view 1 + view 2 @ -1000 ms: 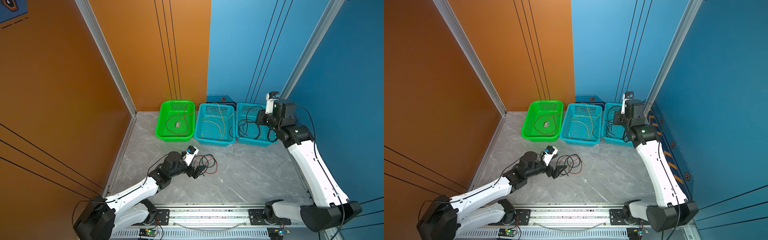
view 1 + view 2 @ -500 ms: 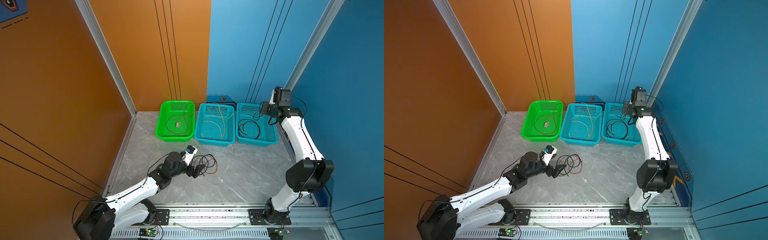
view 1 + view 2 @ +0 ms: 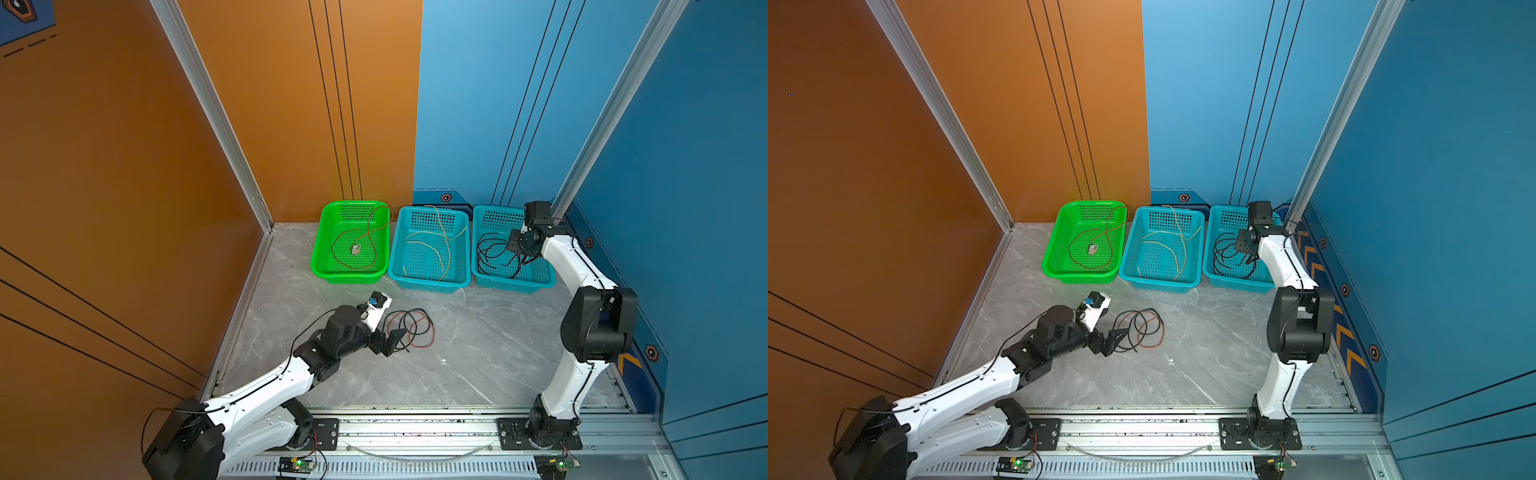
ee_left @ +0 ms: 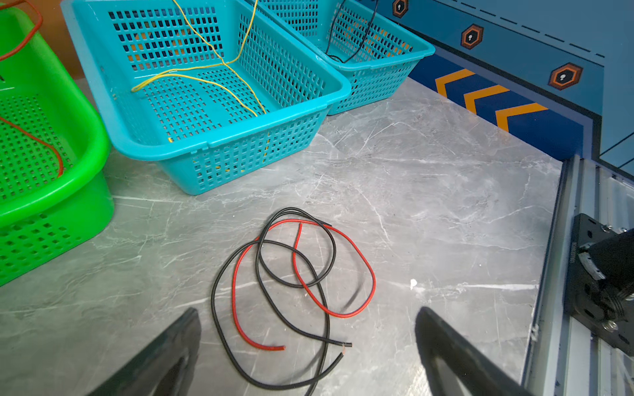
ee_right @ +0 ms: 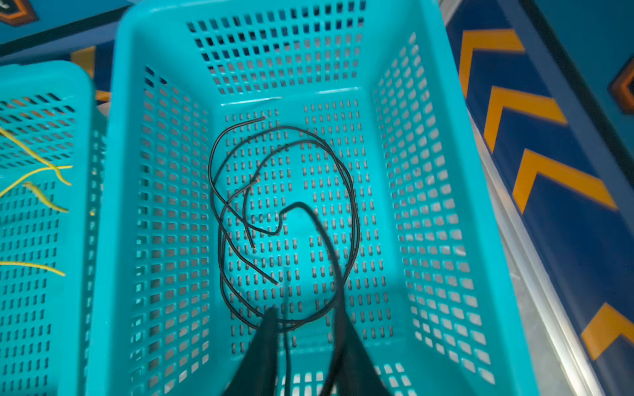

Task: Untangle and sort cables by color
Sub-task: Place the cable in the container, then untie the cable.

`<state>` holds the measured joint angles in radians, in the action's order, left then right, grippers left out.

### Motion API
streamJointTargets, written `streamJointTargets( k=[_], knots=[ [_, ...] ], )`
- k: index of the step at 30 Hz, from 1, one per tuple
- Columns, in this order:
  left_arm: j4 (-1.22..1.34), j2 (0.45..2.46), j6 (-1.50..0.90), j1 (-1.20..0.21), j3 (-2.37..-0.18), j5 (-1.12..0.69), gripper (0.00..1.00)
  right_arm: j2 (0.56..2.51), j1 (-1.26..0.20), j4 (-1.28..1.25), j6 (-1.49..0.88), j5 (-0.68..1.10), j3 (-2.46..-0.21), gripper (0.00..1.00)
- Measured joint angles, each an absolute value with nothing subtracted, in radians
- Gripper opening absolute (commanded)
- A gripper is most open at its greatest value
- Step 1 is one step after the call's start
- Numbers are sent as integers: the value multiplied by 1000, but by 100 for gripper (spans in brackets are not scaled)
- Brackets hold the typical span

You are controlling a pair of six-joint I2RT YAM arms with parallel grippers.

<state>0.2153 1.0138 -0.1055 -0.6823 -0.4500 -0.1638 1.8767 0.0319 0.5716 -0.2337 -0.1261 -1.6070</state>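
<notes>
A black cable (image 5: 308,212) is leaning on the narrowly parted right pincer (image 5: 303,308) over its basket (image 5: 446,240), risking being dragged out, while the wide left pincer (image 4: 307,310) is hovering by the red-black tangle (image 4: 298,255) on the counter (image 4: 429,205).

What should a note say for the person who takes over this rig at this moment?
Left end effector: open, at the tangle on the table, holding nothing.
Right end effector: jaws parted over the end teal basket, a black cable beside one finger.
Done: red cable in the green basket, yellow cable in the middle teal basket, black cables in the end one.
Left: loose red cable looped through loose black cable; separate and bin them.
</notes>
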Motion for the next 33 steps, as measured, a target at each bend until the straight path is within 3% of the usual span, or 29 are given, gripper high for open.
streamJointTargets(
  k=[9, 14, 23, 33],
  knots=[
    [200, 1030, -101, -682, -450, -152, 98, 1683, -67, 537, -191, -345, -1494, 56],
    [171, 1072, -95, -682, -457, -133, 98, 1535, -141, 536, -148, -406, -1504, 56],
    [165, 1172, -96, -682, -509, -130, 98, 1372, -273, 550, -128, -178, -1373, 53],
    [168, 1235, -102, -683, -535, -131, 98, 1441, -547, 565, -159, -55, -1217, 46]
  ],
)
